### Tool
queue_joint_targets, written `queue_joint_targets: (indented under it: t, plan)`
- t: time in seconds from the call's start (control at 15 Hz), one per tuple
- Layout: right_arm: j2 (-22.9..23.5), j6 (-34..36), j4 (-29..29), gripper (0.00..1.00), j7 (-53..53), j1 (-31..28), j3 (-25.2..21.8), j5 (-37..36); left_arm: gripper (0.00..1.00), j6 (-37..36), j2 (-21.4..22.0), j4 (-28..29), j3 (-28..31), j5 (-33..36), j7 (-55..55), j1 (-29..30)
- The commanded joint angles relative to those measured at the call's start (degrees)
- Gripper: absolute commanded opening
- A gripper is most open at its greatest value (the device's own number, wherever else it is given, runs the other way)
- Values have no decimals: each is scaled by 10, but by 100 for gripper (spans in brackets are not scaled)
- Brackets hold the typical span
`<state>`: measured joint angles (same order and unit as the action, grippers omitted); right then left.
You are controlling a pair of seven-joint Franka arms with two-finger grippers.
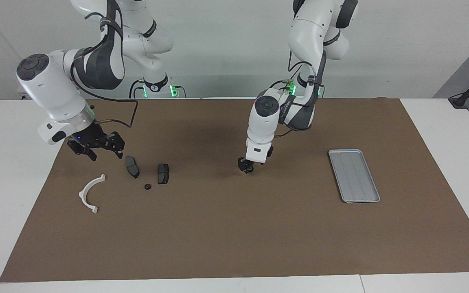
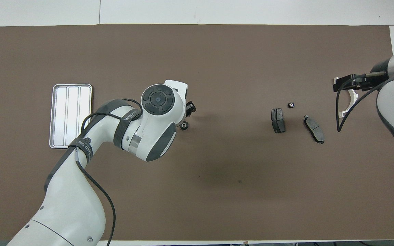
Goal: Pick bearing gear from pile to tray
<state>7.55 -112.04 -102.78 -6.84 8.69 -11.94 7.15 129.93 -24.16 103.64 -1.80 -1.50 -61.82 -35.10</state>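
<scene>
The pile lies toward the right arm's end of the mat: two dark grey brake pads (image 1: 132, 167) (image 1: 163, 173), a white arc bracket (image 1: 92, 193) and a tiny black round piece (image 1: 147, 187) (image 2: 291, 105). My right gripper (image 1: 104, 154) (image 2: 337, 85) is open and empty, up over the mat between the bracket (image 2: 349, 102) and the nearer pad (image 2: 314, 128). My left gripper (image 1: 246, 167) (image 2: 187, 116) is low over the middle of the mat, with a small black round bearing gear (image 2: 184, 125) right at its tip. I cannot tell whether it is held. The light-grey tray (image 1: 353, 176) (image 2: 70, 116) lies bare toward the left arm's end.
A brown mat (image 1: 234, 236) covers most of the white table. The left arm's elbow and forearm (image 2: 142, 130) hang over the mat between the tray and the gripper.
</scene>
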Motion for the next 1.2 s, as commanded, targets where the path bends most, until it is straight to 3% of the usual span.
queue_joint_targets:
  t: [0.0, 0.27, 0.47, 0.8, 1.0, 1.14]
  plan:
    - [0, -47, -21, 85, 45, 8, 29, -21, 80, 28, -4, 16, 9, 0, -10, -20]
    - [32, -103, -12, 84, 53, 7, 41, -25, 80, 34, -4, 23, 10, 0, -9, -17]
    - [55, -135, -8, 83, 53, 8, 50, -40, 69, 37, -4, 30, 10, 0, -10, -19]
    - [92, -165, -11, 81, 53, 29, 51, -49, 66, 40, -4, 30, 10, 0, -9, -19]
    - [112, -185, -15, 77, 51, 32, 54, -49, 53, 45, -4, 30, 11, 0, -10, -18]
    - [120, -189, -23, 75, 48, 35, 54, -49, 50, 47, -4, 30, 11, 0, -10, -17]
